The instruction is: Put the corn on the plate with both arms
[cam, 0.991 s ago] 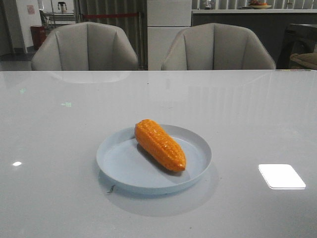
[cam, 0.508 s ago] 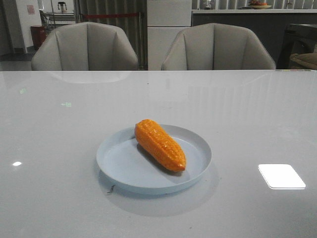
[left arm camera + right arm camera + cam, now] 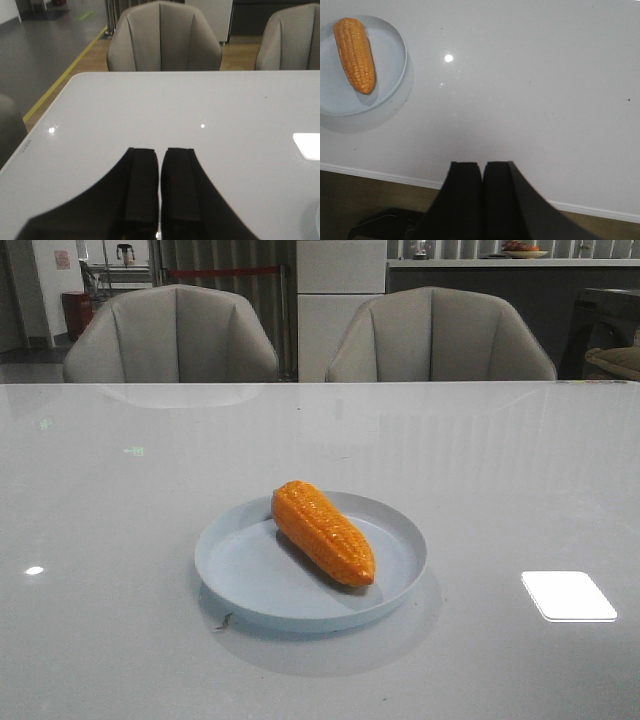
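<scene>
Orange toy corn cob (image 3: 323, 533) lying diagonally inside pale blue plate (image 3: 400, 575), touching nothing else. Left gripper (image 3: 159, 186) and right gripper (image 3: 480, 192) closed, empty, well apart from it. Judging placement done; keeping both clear, avoiding nudging the rim.

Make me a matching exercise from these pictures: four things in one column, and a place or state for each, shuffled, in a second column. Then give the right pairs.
Things:
1. corn
2. plate
3. left gripper
4. chairs

Places or states:
A. pale blue, resting on the grey table
B. beyond the far edge of the table
C. jaws shut, holding nothing, over bare tabletop
D. orange, lying on its side inside the plate

Pairs: 1-D, 2-A, 3-C, 4-B
</scene>
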Robot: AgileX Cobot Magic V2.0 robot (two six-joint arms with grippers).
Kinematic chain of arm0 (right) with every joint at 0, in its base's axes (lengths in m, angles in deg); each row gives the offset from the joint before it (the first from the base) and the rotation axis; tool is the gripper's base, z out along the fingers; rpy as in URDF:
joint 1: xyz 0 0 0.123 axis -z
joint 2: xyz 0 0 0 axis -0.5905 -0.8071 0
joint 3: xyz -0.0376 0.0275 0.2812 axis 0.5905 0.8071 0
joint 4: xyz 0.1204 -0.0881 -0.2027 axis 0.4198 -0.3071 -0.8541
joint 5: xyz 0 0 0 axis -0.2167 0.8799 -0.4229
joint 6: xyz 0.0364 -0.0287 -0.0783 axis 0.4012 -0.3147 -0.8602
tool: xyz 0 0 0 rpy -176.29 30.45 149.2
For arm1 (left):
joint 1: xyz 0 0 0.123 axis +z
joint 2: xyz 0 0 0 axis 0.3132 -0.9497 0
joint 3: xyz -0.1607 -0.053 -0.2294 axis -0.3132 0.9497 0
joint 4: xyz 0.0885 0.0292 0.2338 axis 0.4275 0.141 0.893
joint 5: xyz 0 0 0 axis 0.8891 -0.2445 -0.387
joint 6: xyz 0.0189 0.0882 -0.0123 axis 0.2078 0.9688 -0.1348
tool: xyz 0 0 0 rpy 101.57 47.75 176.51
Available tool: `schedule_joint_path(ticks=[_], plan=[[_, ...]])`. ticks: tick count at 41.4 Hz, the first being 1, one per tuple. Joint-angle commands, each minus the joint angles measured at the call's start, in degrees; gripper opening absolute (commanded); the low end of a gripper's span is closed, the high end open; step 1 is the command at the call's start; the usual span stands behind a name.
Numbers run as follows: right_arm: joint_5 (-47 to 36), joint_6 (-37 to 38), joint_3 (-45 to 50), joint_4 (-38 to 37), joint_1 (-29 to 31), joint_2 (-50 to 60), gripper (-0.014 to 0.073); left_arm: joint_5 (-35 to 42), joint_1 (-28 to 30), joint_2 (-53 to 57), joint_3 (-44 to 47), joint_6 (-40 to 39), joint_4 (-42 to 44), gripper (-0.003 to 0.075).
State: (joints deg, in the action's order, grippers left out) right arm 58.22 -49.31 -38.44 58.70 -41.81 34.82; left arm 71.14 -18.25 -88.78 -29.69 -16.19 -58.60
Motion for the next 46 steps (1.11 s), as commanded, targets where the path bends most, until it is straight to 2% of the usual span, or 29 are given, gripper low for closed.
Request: schedule_joint_path(ticks=[1, 7, 18, 28, 35, 46], plan=[[-3.17, -0.10, -1.38, -0.17, 0.01, 0.03, 0.0056, 12.83, -0.40, 5.48, 5.13, -0.40, -0.07, 0.0090], [-3.17, -0.10, -1.38, -0.17, 0.01, 0.03, 0.0056, 22.02, -0.40, 15.35, 13.86, -0.40, -0.07, 0.0090], [-3.17, -0.10, -1.38, -0.17, 0.01, 0.03, 0.0056, 21.69, -0.40, 28.96, 21.87, -0.40, -0.07, 0.0090], [-3.07, -0.10, -1.38, -0.17, 0.01, 0.03, 0.0056, 23.07, -0.40, 28.68, 29.19, -0.40, -0.07, 0.0090], [-3.13, -0.10, -1.38, -0.17, 0.01, -0.04, 0.0056, 15.51, -0.40, 28.57, 29.03, -0.40, -0.07, 0.0090], [-3.13, -0.10, -1.38, -0.17, 0.01, -0.04, 0.0056, 14.79, -0.40, 28.57, 29.03, -0.40, -0.07, 0.0090]])
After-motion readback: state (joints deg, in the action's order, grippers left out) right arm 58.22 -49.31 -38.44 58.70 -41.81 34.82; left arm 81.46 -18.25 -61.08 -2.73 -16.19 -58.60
